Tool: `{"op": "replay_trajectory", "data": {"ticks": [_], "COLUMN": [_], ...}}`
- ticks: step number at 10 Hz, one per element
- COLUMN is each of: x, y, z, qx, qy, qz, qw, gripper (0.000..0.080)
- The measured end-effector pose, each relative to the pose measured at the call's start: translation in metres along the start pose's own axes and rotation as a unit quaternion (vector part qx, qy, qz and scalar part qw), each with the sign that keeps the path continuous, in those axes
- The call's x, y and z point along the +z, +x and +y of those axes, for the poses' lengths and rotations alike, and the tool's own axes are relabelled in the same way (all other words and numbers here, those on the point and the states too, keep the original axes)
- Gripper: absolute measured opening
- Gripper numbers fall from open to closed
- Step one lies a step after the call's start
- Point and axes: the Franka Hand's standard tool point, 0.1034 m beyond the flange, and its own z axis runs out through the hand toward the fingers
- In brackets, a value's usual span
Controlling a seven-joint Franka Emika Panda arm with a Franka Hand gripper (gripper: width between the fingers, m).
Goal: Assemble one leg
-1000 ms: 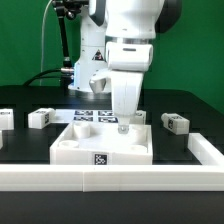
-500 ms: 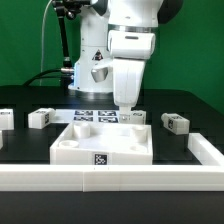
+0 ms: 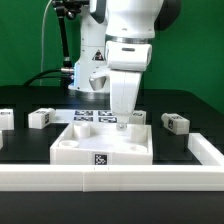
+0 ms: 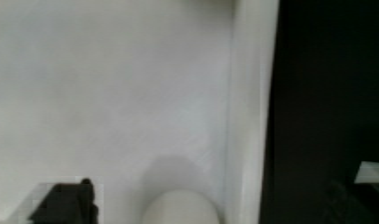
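The exterior view was bright and evenly lit, seemingly from overhead. The white arm (image 3: 130, 40) glared, its upper shell nearly blown out, and the black tabletop (image 3: 190, 108) carried a dull sheen. Shadows were faint and soft-edged, even beneath the claw (image 3: 122, 122), whose tips were too coarse to resolve. The green backdrop (image 3: 25, 40) looked flat and uniform. The wrist view was badly out of focus: a washed-out pale surface (image 4: 115, 90) filled most of it, a near-black band (image 4: 328, 100) ran along one side, and a grey smudge of shadow surrounded a blurred rounded shape (image 4: 182, 208).
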Motion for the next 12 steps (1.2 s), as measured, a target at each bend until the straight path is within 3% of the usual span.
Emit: {"op": "replay_trajectory", "data": {"ticks": [4, 6, 9, 10, 11, 12], "x": [0.025, 0.028, 0.028, 0.028, 0.028, 0.026], "y": [-0.006, -0.007, -0.007, -0.007, -0.007, -0.006], "z": [-0.005, -0.005, -0.005, -0.005, -0.005, -0.002], "qx": [0.007, 0.008, 0.008, 0.008, 0.008, 0.009], "qy": [0.013, 0.01, 0.01, 0.01, 0.01, 0.005], "qz": [0.004, 0.007, 0.006, 0.006, 0.006, 0.008], "qw": [1.0, 1.0, 1.0, 1.0, 1.0, 1.0], "gripper": [0.065, 0.065, 0.0255, 0.0255, 0.008, 0.0062]}}
